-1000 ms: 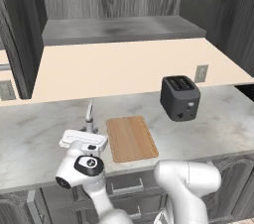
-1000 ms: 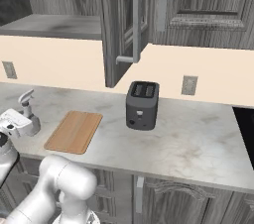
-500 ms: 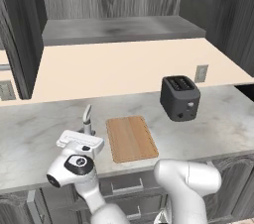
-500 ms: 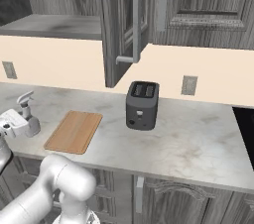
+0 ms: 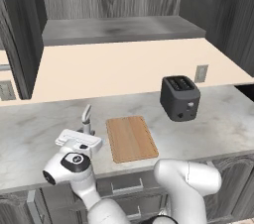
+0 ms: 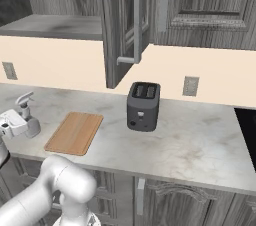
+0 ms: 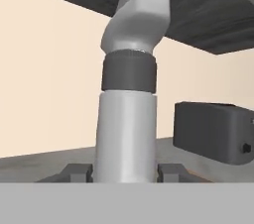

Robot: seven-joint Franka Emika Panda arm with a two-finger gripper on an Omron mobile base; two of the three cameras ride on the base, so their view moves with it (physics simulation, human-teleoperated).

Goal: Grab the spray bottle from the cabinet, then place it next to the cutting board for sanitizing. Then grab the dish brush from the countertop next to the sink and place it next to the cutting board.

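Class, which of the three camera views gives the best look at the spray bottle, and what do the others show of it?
The hand view: the spray bottle stands upright, close up, from body to nozzle. In the right base view it is small beside the cutting board; in the left base view only its top rises behind the hand.

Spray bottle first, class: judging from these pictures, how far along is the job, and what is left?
Done: the spray bottle is out of the cabinet and stands upright on the countertop beside the cutting board.
In hand: the gripper has a finger on each side of the bottle's base; whether it grips cannot be told.
Left: letting go, then fetching the dish brush.
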